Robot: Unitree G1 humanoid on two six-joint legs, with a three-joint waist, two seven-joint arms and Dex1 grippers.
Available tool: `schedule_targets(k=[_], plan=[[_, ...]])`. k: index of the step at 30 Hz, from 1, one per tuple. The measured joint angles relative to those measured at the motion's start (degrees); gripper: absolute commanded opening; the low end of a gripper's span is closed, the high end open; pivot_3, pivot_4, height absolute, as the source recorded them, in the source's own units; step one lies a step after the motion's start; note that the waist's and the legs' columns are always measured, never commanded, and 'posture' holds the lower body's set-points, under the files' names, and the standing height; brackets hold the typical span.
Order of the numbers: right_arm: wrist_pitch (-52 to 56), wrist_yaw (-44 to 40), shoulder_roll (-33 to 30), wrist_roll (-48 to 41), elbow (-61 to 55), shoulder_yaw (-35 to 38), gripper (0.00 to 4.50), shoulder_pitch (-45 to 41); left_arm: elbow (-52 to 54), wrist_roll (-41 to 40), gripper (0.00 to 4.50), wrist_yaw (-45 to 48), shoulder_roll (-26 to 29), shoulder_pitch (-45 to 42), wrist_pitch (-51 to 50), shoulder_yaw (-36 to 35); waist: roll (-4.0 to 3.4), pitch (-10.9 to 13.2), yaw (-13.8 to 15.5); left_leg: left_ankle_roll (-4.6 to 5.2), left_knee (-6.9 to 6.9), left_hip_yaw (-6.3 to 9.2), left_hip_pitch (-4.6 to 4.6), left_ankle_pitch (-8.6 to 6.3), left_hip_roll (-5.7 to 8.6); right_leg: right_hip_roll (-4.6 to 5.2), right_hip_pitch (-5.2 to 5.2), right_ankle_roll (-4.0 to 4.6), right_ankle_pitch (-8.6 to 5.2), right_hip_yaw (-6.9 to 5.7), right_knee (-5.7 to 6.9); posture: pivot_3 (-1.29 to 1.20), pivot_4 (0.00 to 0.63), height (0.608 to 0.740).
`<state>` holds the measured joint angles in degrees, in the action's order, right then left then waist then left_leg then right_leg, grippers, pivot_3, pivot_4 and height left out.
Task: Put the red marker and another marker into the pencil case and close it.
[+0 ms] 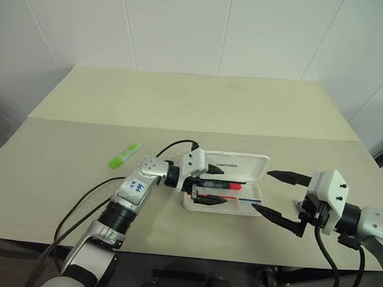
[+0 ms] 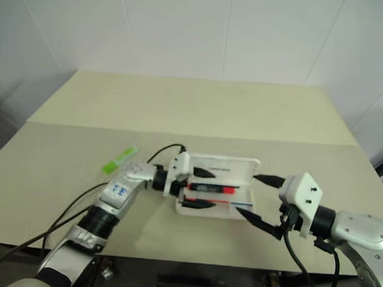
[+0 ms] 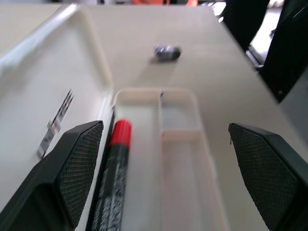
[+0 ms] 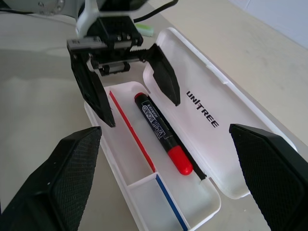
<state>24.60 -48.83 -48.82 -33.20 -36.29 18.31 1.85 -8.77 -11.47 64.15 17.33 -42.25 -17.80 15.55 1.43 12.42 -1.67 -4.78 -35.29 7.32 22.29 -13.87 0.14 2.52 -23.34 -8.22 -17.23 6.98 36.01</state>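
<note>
The right gripper [image 1: 278,195], jaws spread, hovers by the open pencil case [image 1: 244,163] on the bench [image 1: 180,105]. The red marker [image 4: 161,133] lies inside, under the left gripper [image 4: 130,89], jaws spread. Farther left lies another marker [image 1: 125,155].

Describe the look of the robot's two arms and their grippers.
Both arms are silver-grey metal with black ribbed joint sections and loose black cables. The left arm bears small blue markings. Each white wrist housing carries two black pointed fingers with textured pads: left gripper, right gripper.
</note>
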Motion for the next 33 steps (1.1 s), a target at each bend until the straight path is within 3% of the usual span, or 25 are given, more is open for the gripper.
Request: schedule_targets(k=[9,17,25,33], plan=[[-0.68,-1.75,0.07,0.28,3.18,-3.29,4.50,-4.24,9.73,-5.36,4.46,4.32,9.05,7.96,-2.66,-3.86,0.00,0.00,0.04,0.01,-0.02,-0.04,-0.04,0.01,-0.01,0.00,0.01,0.02,0.02,0.06,0.02,0.00,0.150,0.740],[-2.06,-4.68,0.10,0.60,7.86,-7.00,4.50,-9.73,15.07,-9.63,4.46,-1.52,14.15,18.07,-4.94,-15.18,0.00,0.00,-0.11,0.01,0.00,-0.05,-0.06,0.00,-0.04,0.00,-0.01,0.04,0.02,0.07,0.03,0.00,0.150,0.740],[-2.33,-8.22,0.13,0.00,11.76,-9.09,4.50,-15.27,13.82,-9.69,4.46,-6.28,18.10,25.08,-2.04,-24.62,0.00,0.00,0.16,0.01,-0.01,-0.06,-0.04,0.00,-0.05,0.01,0.00,0.06,0.03,0.04,-0.01,0.00,0.150,0.740],[0.84,-10.43,-0.12,-4.15,10.54,-9.11,4.50,-19.93,0.67,-4.73,4.46,-14.94,19.45,24.57,7.19,-29.10,0.00,0.00,-0.04,0.01,0.04,-0.08,-0.04,0.00,-0.07,0.02,-0.03,0.07,0.03,0.04,-0.02,0.00,0.150,0.740]])
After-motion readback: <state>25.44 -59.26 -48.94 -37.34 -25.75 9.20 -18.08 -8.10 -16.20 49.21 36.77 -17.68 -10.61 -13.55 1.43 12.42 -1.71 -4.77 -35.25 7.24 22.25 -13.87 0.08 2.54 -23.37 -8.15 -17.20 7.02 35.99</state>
